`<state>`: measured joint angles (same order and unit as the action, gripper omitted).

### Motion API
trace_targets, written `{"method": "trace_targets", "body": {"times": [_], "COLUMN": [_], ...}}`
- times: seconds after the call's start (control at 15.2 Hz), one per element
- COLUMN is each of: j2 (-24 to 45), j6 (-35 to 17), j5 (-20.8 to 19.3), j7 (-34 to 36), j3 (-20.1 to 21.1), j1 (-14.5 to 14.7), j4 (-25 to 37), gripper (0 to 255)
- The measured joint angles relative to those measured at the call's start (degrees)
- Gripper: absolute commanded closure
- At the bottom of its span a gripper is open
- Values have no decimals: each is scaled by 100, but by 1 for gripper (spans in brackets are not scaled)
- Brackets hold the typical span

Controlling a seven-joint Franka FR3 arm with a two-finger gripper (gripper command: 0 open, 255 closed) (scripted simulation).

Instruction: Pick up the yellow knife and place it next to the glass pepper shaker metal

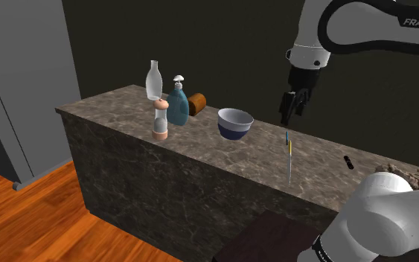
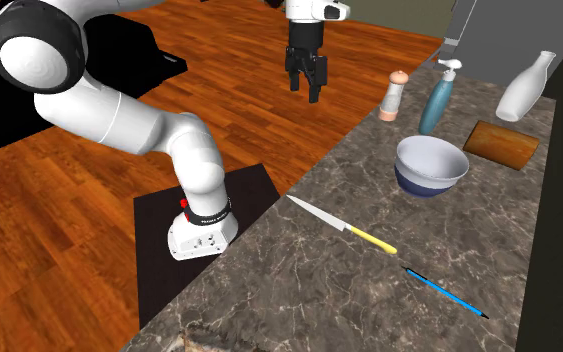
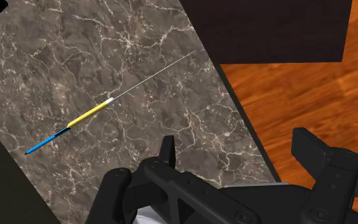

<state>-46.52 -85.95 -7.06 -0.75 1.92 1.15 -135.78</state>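
Note:
The knife (image 2: 341,225) lies flat on the marble counter (image 2: 299,290), its yellow handle (image 3: 88,113) pointing away from the counter's front edge and its thin blade toward that edge. In the shoulder view the knife (image 1: 289,162) lies to the right of the bowl. The pepper shaker (image 1: 160,119), with a pale salmon base and cap, stands upright near the counter's far end, also seen as the shaker (image 2: 396,95). My black gripper (image 1: 293,104) hangs open and empty well above the counter, over its front edge near the knife's blade. The fingers (image 3: 311,149) stand apart.
A blue pen (image 2: 444,292) lies just beyond the knife's handle end. A blue-and-white bowl (image 1: 234,123) sits between knife and shaker. A blue soap dispenser (image 1: 178,100), a white bottle (image 1: 153,80) and a brown wooden block (image 1: 196,104) crowd around the shaker. A small black object (image 1: 349,161) lies nearer the stand.

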Motion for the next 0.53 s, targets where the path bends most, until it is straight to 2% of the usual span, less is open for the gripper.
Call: {"method": "trace_targets", "body": {"times": [0.2,0.53], "j2": [46,287], "j6": [-196,-1022], "j5": [-14,-83], "j7": [171,835], "j3": [-69,-360], "j1": [-131,-649], "j4": [-133,-637], "gripper": [0,0]}}
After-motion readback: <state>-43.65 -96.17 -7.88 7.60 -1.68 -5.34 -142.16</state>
